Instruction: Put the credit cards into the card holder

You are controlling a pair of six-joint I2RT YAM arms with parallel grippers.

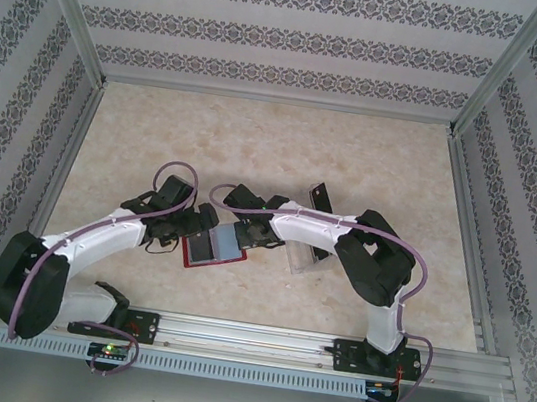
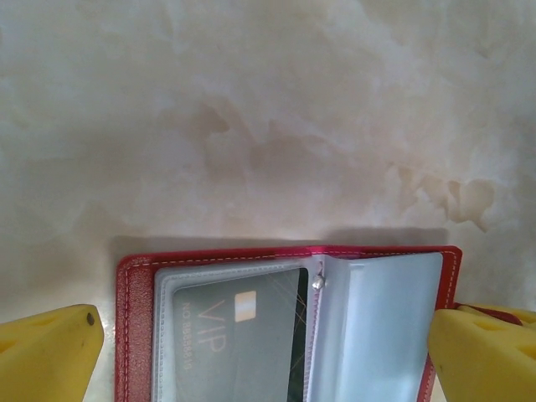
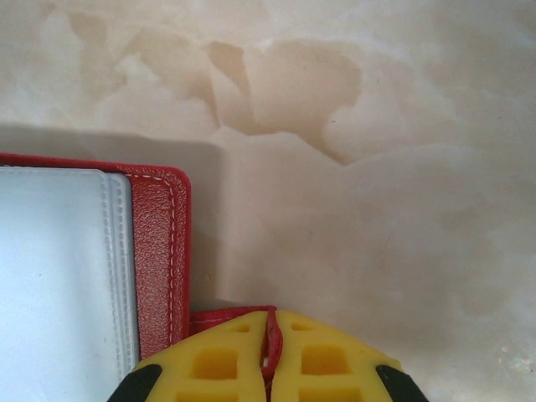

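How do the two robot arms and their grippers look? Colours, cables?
The left arm and right arm have white links, black joints and a purple cable each. Left gripper fingers and right gripper fingers are yellow, the latter with square recesses.

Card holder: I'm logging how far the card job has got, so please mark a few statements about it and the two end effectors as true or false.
1. The card holder lies open on the table. True.
2. A dark card marked VIP sits in one of its pockets. True.
3. The right end effector is wide open over bare table. False: its yellow fingers are closed on the holder's red tab.
4. The left end effector is shut. False: its fingers stand wide apart, one at either side of the holder.
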